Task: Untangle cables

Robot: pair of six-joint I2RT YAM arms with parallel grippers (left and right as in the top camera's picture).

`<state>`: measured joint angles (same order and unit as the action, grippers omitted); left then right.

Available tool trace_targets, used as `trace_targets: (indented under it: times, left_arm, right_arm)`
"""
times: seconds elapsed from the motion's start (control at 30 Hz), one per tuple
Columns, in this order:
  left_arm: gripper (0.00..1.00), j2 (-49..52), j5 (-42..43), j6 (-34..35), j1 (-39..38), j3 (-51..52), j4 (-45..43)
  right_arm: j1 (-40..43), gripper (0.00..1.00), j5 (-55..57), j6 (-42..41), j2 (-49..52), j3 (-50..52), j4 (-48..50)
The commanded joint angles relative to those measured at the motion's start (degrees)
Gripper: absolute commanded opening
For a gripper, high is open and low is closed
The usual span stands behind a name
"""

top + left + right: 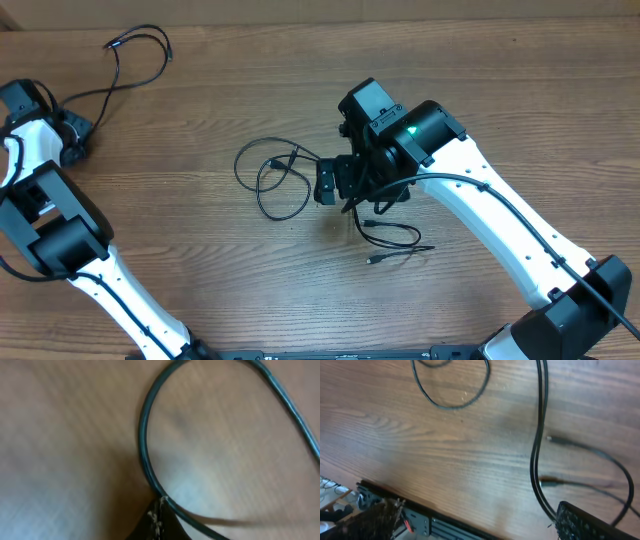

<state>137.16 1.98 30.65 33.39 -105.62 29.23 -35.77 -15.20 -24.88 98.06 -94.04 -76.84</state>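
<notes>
- Black fingers (582, 522) of the right gripper (475, 522) are standing wide apart in the right wrist view, one at each bottom corner, with nothing pinched between them.
- Two strands of a doubled cord (539, 420) are running down the frame side by side and meeting the edge of the bottom-right finger. Touching it or passing behind it, I can't tell.
- Two small plugs (550, 438) are lying just beside that doubled cord on its right, their thin leads trailing off rightward.
- A looped cord (451, 406) is curving across the top of that view, well apart from the fingers.
- From overhead, the right gripper (330, 185) is hovering mid-table. The looped cord (238, 165) is spreading just to its left, and a cord end (372, 260) is lying nearer the front edge.
- Over on the left, the left gripper (78, 128) is sitting near the edge of the wooden table (480, 80), and a far cord (165, 55) is arcing away from it toward the back.
- The left wrist view is coming through blurred. The far cord (145, 445) is sweeping right past a dark fingertip (157, 522), and I can't tell whether that gripper is clamping it.
</notes>
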Motion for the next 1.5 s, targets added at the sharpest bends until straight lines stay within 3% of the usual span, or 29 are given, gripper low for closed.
trace_targets:
  times: [0.0, 0.2, 0.33, 0.63, 0.7, 0.77, 0.93, 0.97, 1.0, 1.07, 1.1, 1.3, 1.47]
  left_arm:
    - [0.04, 8.48, 1.09, -2.69, 0.44, 2.43, -1.14]
    - [0.04, 8.66, 4.15, -8.94, 1.90, -2.54, -6.23]
    - [0.04, 8.09, 12.61, -14.38, 2.38, -14.82, -1.14]
    - [0.05, 8.02, 12.85, -12.41, 0.48, -47.21, 17.66]
    - [0.15, 8.02, 12.87, -12.26, 0.04, -49.81, 21.99]
    - [0.16, 8.02, 12.85, -11.96, -0.48, -50.05, 26.29]
    - [0.33, 9.42, 11.61, -12.02, -2.25, -47.76, 36.33]
    - [0.41, 9.75, 11.61, -12.00, -2.75, -47.08, 38.10]
    - [0.56, 9.88, 11.56, -12.02, -3.21, -46.23, 39.52]
    - [0.95, 9.99, 11.58, -12.07, -3.93, -44.54, 41.62]
    - [1.00, 10.10, 11.58, -12.35, -4.26, -43.98, 42.38]
    - [1.00, 10.40, 10.91, -9.79, -6.05, -40.41, 42.51]
    - [1.00, 10.40, 8.17, 2.60, -6.08, -37.35, 42.12]
  right_arm:
    - [-0.28, 1.00, -0.59, -1.25, 0.07, 0.13, -1.22]
    - [-0.28, 1.00, -0.55, -3.69, 0.07, 0.13, -3.23]
    - [-0.28, 1.00, -0.52, -4.37, 0.07, 0.13, -3.19]
    - [-0.28, 1.00, -0.26, -4.92, 0.07, 0.13, -2.56]
    - [-0.28, 1.00, -0.26, -4.90, 0.07, 0.13, -2.12]
    - [-0.28, 1.00, -0.26, -4.90, 0.07, 0.13, -1.60]
    - [-0.28, 1.00, -0.26, -4.87, 0.07, 0.13, 0.33]
    - [-0.28, 1.00, -0.26, -4.87, 0.07, 0.13, 0.72]
    - [-0.28, 1.00, -0.28, -4.87, 0.07, 0.13, 1.03]
    - [-0.28, 1.00, -0.31, -4.87, 0.07, 0.13, 1.16]
    - [-0.28, 1.00, -0.31, -4.70, 0.07, 0.13, 1.09]
    - [-0.28, 1.00, -0.28, -2.25, 0.07, 0.13, 0.96]
    - [-0.28, 1.00, -0.26, -1.60, 0.07, 0.13, 0.94]
